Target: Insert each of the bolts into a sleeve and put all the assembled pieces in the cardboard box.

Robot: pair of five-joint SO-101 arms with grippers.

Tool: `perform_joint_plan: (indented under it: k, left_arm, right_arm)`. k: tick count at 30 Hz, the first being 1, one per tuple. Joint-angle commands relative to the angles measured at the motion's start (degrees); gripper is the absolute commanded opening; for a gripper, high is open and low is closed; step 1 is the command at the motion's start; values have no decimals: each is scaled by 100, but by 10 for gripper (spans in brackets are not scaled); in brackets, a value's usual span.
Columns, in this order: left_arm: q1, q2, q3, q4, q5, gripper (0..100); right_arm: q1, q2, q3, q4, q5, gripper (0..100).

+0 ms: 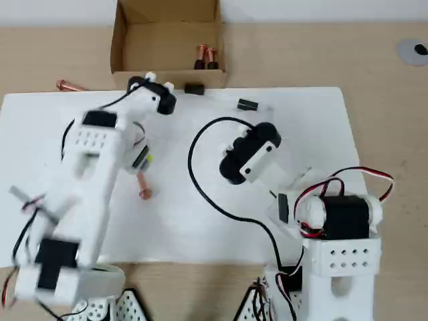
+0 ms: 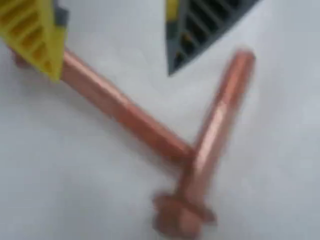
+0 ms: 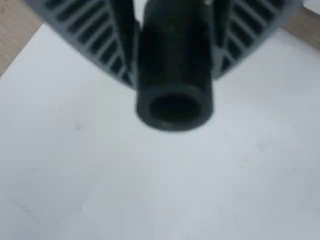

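Two copper bolts [image 2: 200,150] lie crossed on the white mat [image 1: 200,221], and one of them [image 1: 144,184] pokes out from under the left arm. My left gripper [image 2: 112,74] hangs open just above them, its yellow finger [image 2: 37,35] over one shaft [image 2: 120,110]. My right gripper [image 3: 172,50] is shut on a black sleeve [image 3: 174,95], held above the mat with its open end showing; the right arm [image 1: 249,154] is at the mat's middle. Two more black sleeves [image 1: 194,88] [image 1: 247,104] lie near the cardboard box [image 1: 167,40], which holds two assembled pieces [image 1: 206,57].
Another copper bolt [image 1: 69,85] lies on the wooden table off the mat's far left corner. A black cable [image 1: 200,180] loops across the mat between the arms. A grey disc [image 1: 412,50] sits at the far right.
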Motion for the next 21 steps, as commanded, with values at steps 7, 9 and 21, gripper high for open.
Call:
perform_joint_plan:
  k: [7, 9, 21]
  left_arm:
    - [-281, 3284, -4105, 1231, -615, 150]
    - [-413, 3820, -4703, 1503, -756, 150]
    - [-1029, 5596, -6426, 2382, -1055, 128]
  right_arm:
    - [75, 4, -4, 44, 220, 80]
    - [75, 4, -13, -9, 220, 80]
    - [84, 13, 4, -202, 220, 80]
